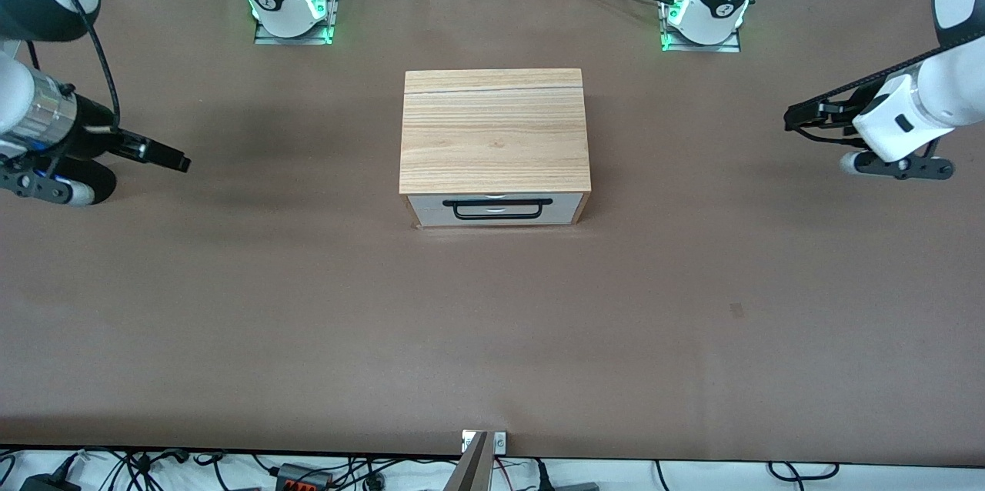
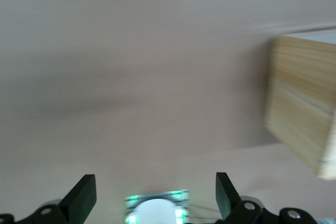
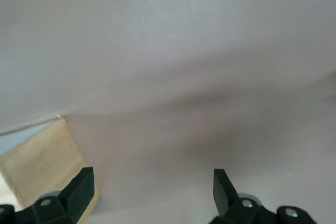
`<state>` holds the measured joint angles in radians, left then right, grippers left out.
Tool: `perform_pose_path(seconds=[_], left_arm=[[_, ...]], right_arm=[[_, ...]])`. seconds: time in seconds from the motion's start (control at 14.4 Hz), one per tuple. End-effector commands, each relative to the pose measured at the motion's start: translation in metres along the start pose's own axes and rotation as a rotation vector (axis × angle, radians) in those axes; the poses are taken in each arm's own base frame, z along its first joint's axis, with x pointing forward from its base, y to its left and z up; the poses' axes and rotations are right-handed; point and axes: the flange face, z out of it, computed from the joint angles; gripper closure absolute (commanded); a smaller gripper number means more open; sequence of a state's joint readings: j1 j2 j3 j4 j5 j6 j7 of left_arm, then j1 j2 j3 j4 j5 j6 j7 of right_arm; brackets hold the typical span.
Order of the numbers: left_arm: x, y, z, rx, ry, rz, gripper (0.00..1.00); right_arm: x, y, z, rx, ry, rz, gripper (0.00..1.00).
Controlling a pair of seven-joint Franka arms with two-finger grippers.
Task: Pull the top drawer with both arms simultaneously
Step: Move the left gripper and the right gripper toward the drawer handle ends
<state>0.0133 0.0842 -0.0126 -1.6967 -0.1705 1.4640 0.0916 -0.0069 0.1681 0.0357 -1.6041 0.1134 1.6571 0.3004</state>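
The cabinet (image 1: 492, 129) stands mid-table with its striped wooden top slab up. The top drawer (image 1: 431, 208) shows its white front under the slab and is shut, with its black bar handle (image 1: 502, 204) facing the front camera. My right gripper (image 1: 173, 158) is open and empty over bare table toward the right arm's end, well apart from the cabinet. My left gripper (image 1: 796, 120) is open and empty over the table toward the left arm's end. The right wrist view shows its gripper (image 3: 152, 187) and a cabinet corner (image 3: 42, 166). The left wrist view shows its gripper (image 2: 155, 195) and the cabinet's side (image 2: 302, 108).
The brown table (image 1: 492, 337) spreads wide around the cabinet. The arm bases (image 1: 292, 10) (image 1: 702, 14) glow green farther from the front camera than the cabinet. One base shows in the left wrist view (image 2: 157, 211). Cables and a metal bracket (image 1: 483, 445) line the table edge nearest the front camera.
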Motion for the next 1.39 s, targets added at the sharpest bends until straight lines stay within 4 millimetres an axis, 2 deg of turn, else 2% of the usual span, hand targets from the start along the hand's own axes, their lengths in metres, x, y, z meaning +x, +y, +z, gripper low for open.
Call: perform_pose_path(seconds=[0.0, 0.21, 0.35, 0.49, 0.69, 0.9, 1.18, 1.32], left_arm=[[0.022, -0.023, 0.018, -0.262, -0.012, 0.089, 0.00], [0.055, -0.021, 0.049, -0.553, 0.018, 0.189, 0.00], [0.082, -0.020, 0.081, -0.758, 0.055, 0.260, 0.00], [0.106, -0.016, 0.112, -0.908, 0.091, 0.292, 0.00], [0.132, -0.004, 0.148, -1.009, 0.154, 0.304, 0.00], [0.152, 0.022, 0.187, -1.149, 0.199, 0.342, 0.00], [0.174, 0.060, 0.244, -1.319, 0.265, 0.360, 0.00], [0.177, 0.074, 0.262, -1.355, 0.268, 0.329, 0.00]], right_arm=[[0.022, -0.016, 0.012, 0.092, 0.028, 0.007, 0.00], [0.036, -0.055, 0.045, 0.144, 0.060, -0.019, 0.00], [0.043, -0.084, 0.068, 0.213, 0.076, -0.010, 0.00], [0.050, -0.097, 0.086, 0.383, 0.027, 0.052, 0.00], [0.059, -0.111, 0.110, 0.654, -0.087, 0.131, 0.00], [0.070, -0.119, 0.153, 0.818, -0.171, 0.168, 0.00], [0.056, -0.172, 0.209, 0.856, -0.112, 0.078, 0.00], [0.048, -0.190, 0.223, 0.840, -0.091, 0.034, 0.00]])
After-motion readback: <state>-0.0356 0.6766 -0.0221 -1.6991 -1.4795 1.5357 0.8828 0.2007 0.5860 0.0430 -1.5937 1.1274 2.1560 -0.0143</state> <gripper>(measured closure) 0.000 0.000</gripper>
